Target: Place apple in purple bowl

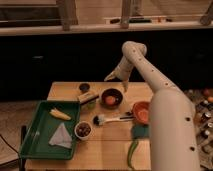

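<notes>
The apple (110, 100), small and orange-red, lies inside the dark purple bowl (112, 96) at the middle of the wooden table (107, 140). My gripper (114, 78) hangs above the table's far edge, just behind and slightly above the bowl, apart from it. Nothing shows in the gripper. My white arm (160, 100) runs from the lower right up and over to it.
A green tray (41, 135) at the left holds a yellow corn piece (59, 114) and a white cloth (61, 136). A small white-rimmed bowl (83, 130), a brush (107, 119), an orange bowl (141, 111), a green pepper (131, 152) and a small dark cup (84, 87) also stand on the table.
</notes>
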